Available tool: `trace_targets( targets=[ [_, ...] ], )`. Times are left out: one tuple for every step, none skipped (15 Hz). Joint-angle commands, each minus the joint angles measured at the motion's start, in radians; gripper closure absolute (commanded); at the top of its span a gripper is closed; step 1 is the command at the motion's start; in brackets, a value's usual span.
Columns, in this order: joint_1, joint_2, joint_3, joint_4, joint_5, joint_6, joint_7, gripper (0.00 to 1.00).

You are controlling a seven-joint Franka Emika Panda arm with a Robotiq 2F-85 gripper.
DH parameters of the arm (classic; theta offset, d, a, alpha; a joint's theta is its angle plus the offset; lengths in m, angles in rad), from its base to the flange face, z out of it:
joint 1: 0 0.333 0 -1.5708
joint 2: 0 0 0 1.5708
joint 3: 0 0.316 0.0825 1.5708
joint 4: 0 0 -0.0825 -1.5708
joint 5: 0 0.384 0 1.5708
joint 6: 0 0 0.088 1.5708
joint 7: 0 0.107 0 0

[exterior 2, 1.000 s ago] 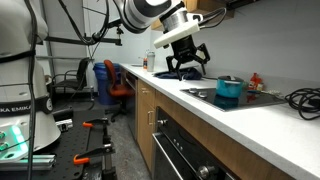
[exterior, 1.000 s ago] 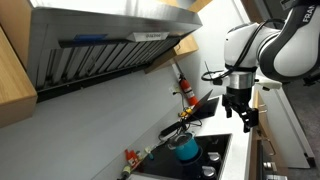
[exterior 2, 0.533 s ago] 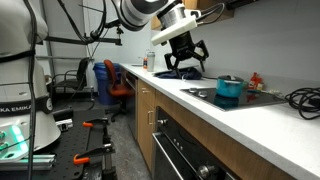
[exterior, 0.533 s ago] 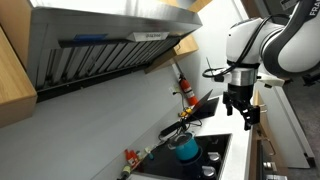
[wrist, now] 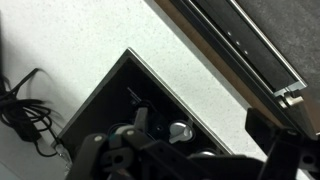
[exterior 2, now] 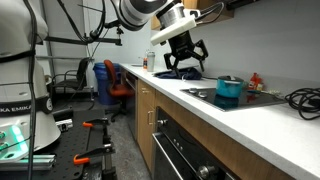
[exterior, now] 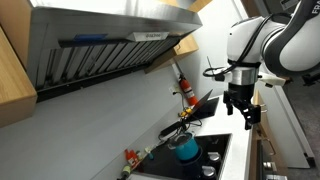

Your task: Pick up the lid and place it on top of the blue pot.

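The blue pot (exterior: 186,148) (exterior 2: 229,90) stands on the black cooktop (exterior 2: 250,98) in both exterior views. It is open-topped and nothing lies on it. My gripper (exterior: 242,110) (exterior 2: 185,62) hangs open and empty above the counter. It is well to the side of the pot and above a dark pan-like thing (exterior 2: 186,74). I cannot make out the lid in any view. The wrist view looks down on a corner of the cooktop (wrist: 120,100) with its silvery control knobs (wrist: 178,130). The dark gripper fingers (wrist: 190,162) frame the bottom of that view.
A white counter (exterior 2: 250,125) runs over wooden cabinets and an oven (exterior 2: 190,152). Black cables (exterior 2: 305,97) (wrist: 20,105) lie beside the cooktop. A red bottle (exterior: 185,89) stands at the wall. A range hood (exterior: 100,45) hangs overhead. An office chair (exterior 2: 112,82) stands behind.
The gripper has shifted very slightly up and sideways over the last second. It stays open and empty, and the pot has not moved.
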Motion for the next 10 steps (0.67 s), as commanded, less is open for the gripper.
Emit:
trace_targets(
  targets=[
    [0.010, 0.000, -0.010, 0.001, -0.010, 0.000, 0.009, 0.00],
    [0.010, 0.000, -0.010, 0.001, -0.010, 0.000, 0.009, 0.00],
    [0.010, 0.000, -0.010, 0.001, -0.010, 0.000, 0.009, 0.00],
    [0.010, 0.000, -0.010, 0.001, -0.010, 0.000, 0.009, 0.00],
    [0.010, 0.000, -0.010, 0.001, -0.010, 0.000, 0.009, 0.00],
    [0.010, 0.000, -0.010, 0.001, -0.010, 0.000, 0.009, 0.00],
    [0.010, 0.000, -0.010, 0.001, -0.010, 0.000, 0.009, 0.00],
    [0.010, 0.000, -0.010, 0.001, -0.010, 0.000, 0.009, 0.00],
    [0.010, 0.000, -0.010, 0.001, -0.010, 0.000, 0.009, 0.00],
    [0.010, 0.000, -0.010, 0.001, -0.010, 0.000, 0.009, 0.00]
  ],
)
